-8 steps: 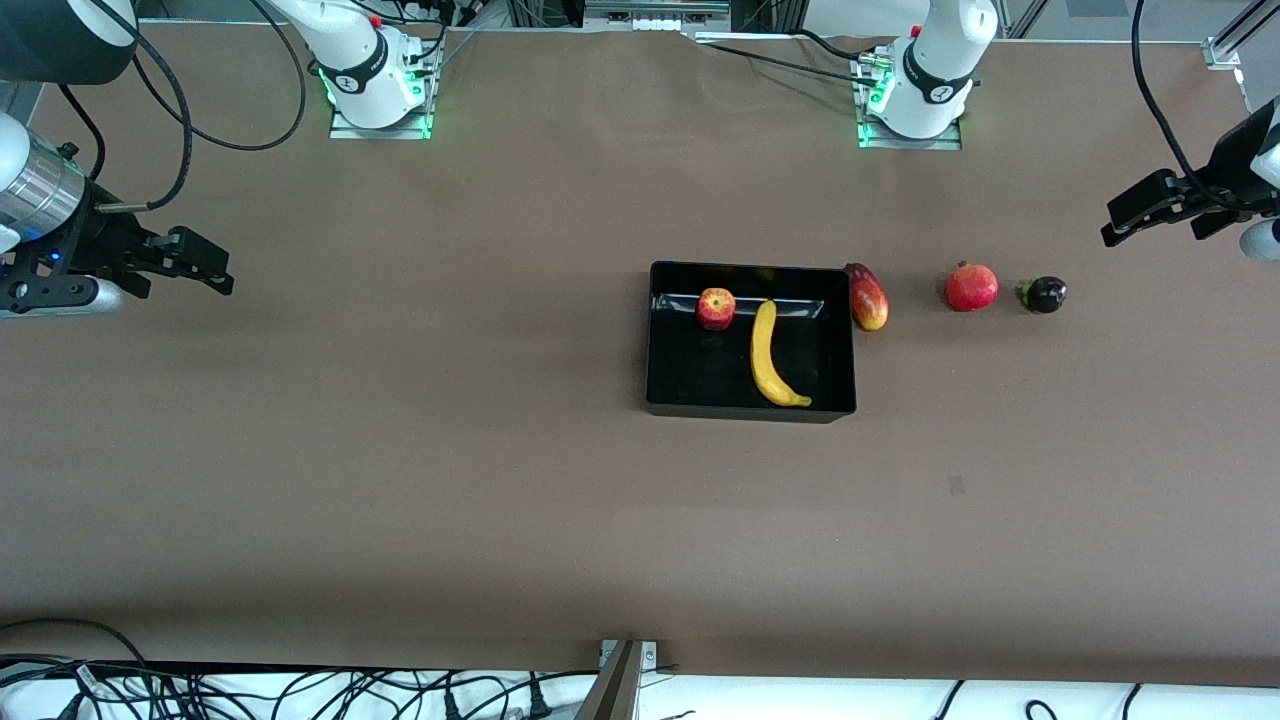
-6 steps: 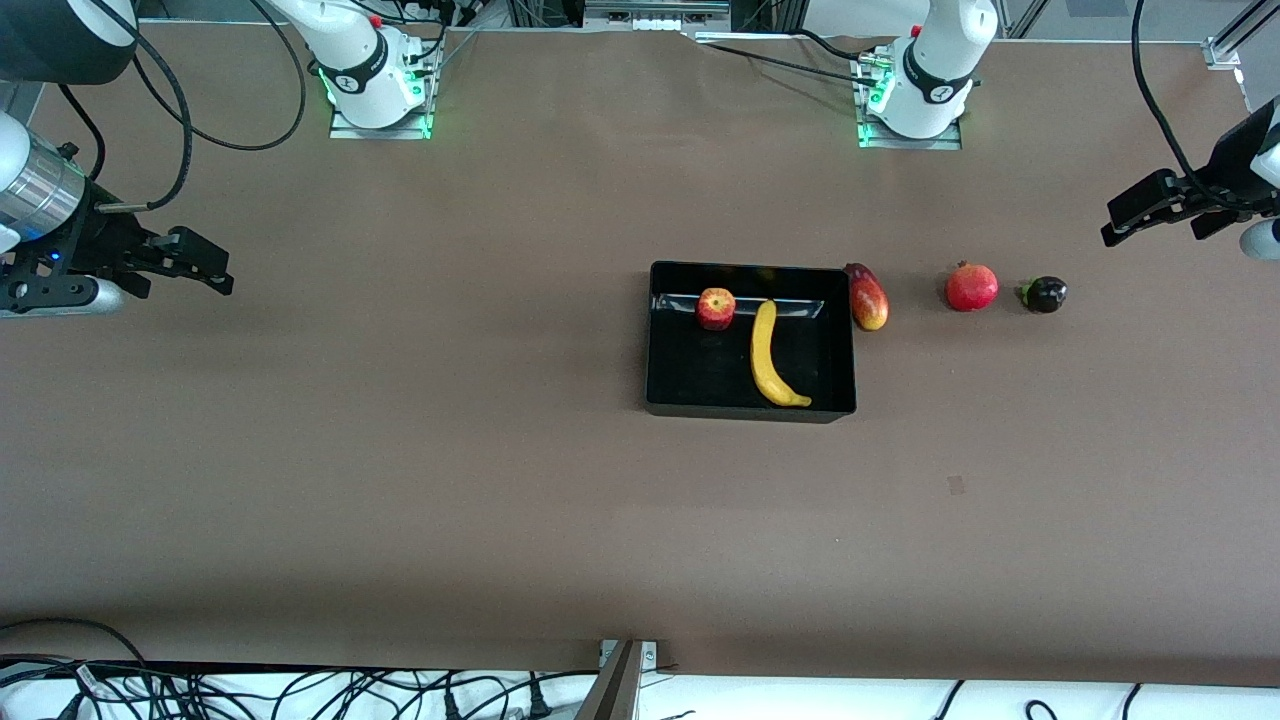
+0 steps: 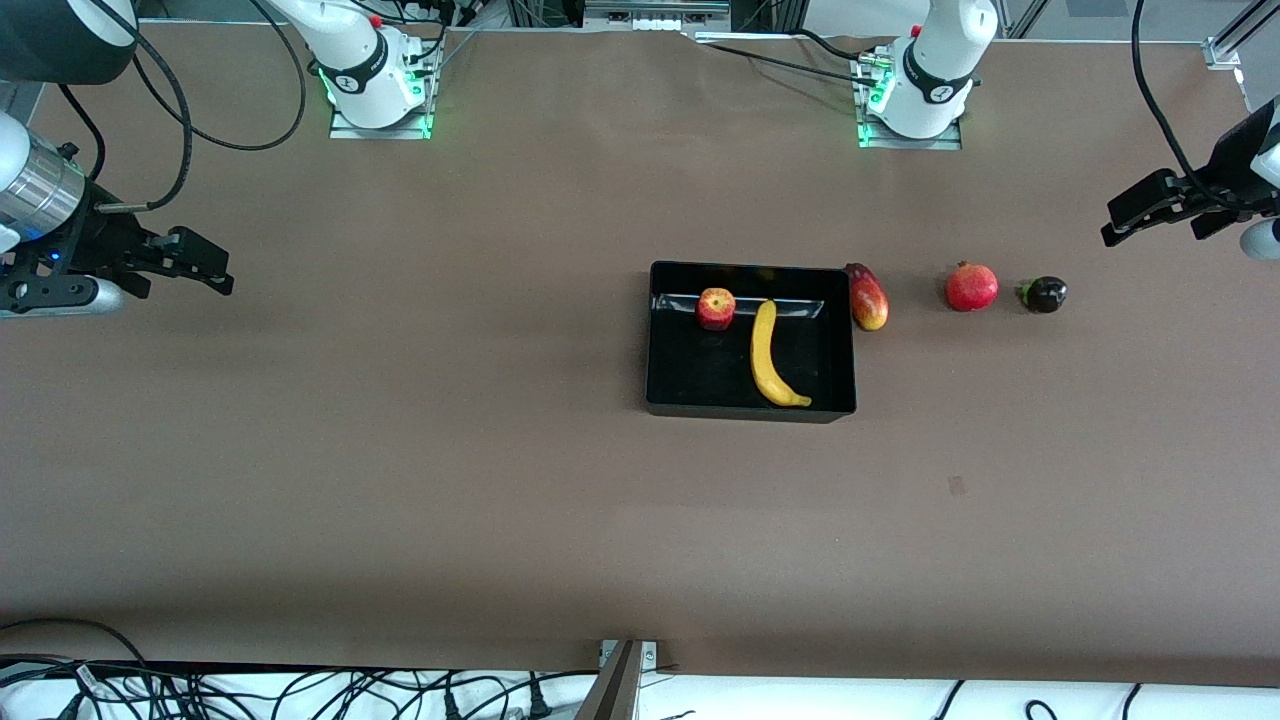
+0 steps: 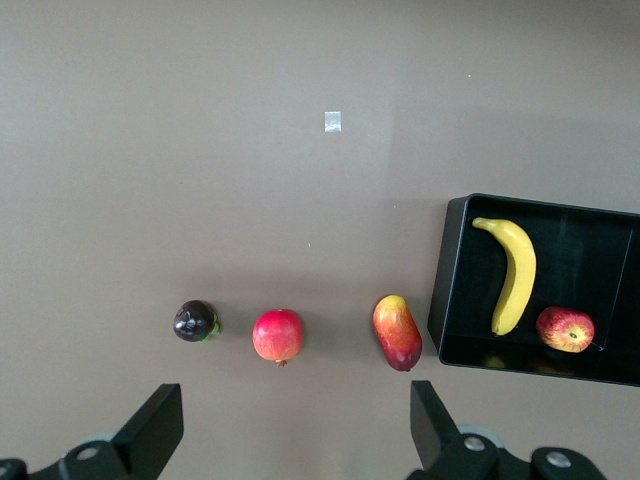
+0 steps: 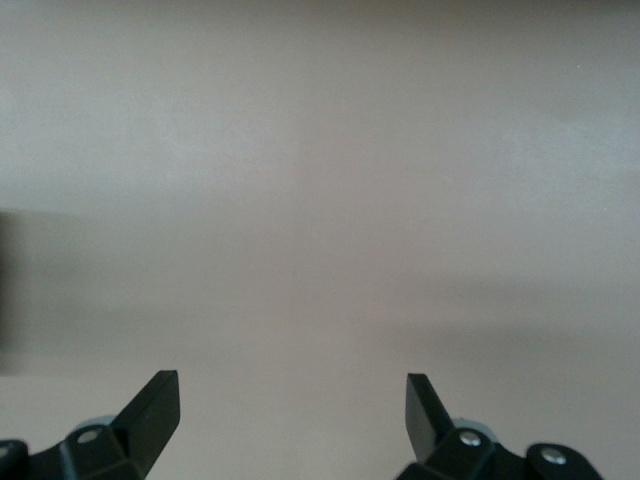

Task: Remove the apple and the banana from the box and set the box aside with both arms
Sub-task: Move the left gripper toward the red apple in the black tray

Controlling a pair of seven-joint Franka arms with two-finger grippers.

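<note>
The black tray (image 3: 660,340) sits on the brown table, toward the left arm's end of the middle. In it lie the small red apple (image 3: 716,308) and the long yellow banana (image 3: 768,355). The left wrist view shows the tray (image 4: 455,290), banana (image 4: 514,275) and apple (image 4: 565,330) too. My left gripper (image 3: 1125,225) is open and empty, raised over the table's left-arm end (image 4: 295,435). My right gripper (image 3: 215,270) is open and empty, raised over the bare table at the right arm's end (image 5: 290,415).
A red-yellow mango (image 3: 868,297) lies against the tray's wall on the left arm's side. A red pomegranate (image 3: 972,287) and a small dark purple fruit (image 3: 1045,294) lie in a row farther toward the left arm's end. A small pale mark (image 3: 956,485) is on the table.
</note>
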